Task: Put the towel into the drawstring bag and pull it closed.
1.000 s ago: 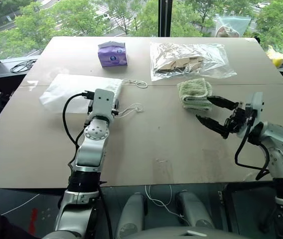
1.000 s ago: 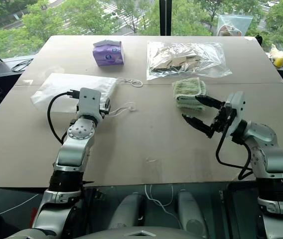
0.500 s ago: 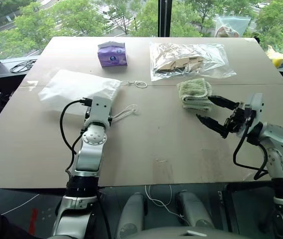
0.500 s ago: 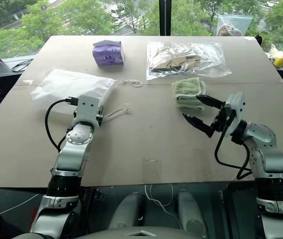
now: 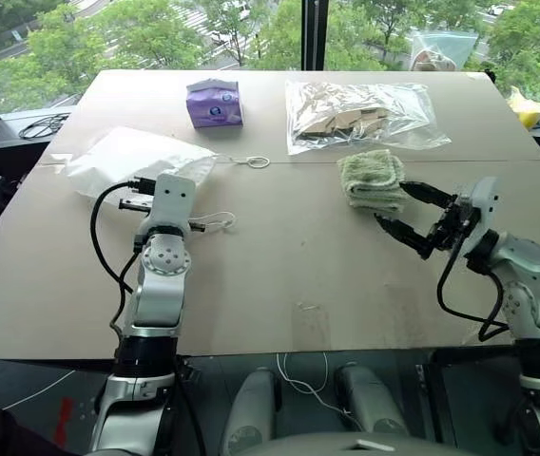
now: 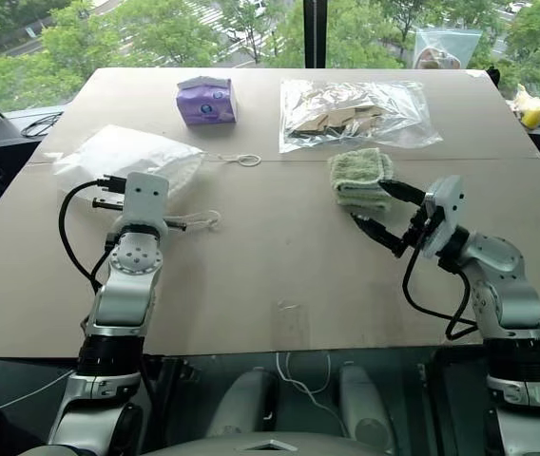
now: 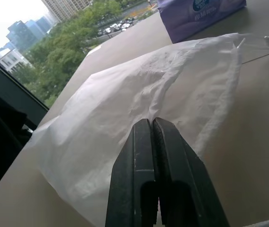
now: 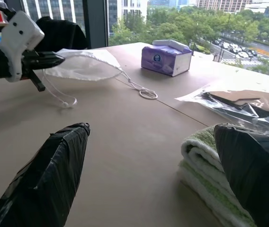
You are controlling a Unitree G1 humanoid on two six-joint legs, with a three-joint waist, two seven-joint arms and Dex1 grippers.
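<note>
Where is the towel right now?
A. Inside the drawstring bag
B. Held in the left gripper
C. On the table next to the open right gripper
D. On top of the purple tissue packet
C: the towel lies folded on the table, with the open right gripper beside it, while the drawstring bag sits far off, pinched by the shut left gripper.

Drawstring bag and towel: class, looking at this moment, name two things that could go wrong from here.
1. The left claw is shut on the thin drawstring bag; it may be pinching both layers, so the mouth might not open.
2. The right claw stands open at the towel, one finger over its edge; closing could catch only the top fold, so it unfolds when lifted.
</note>
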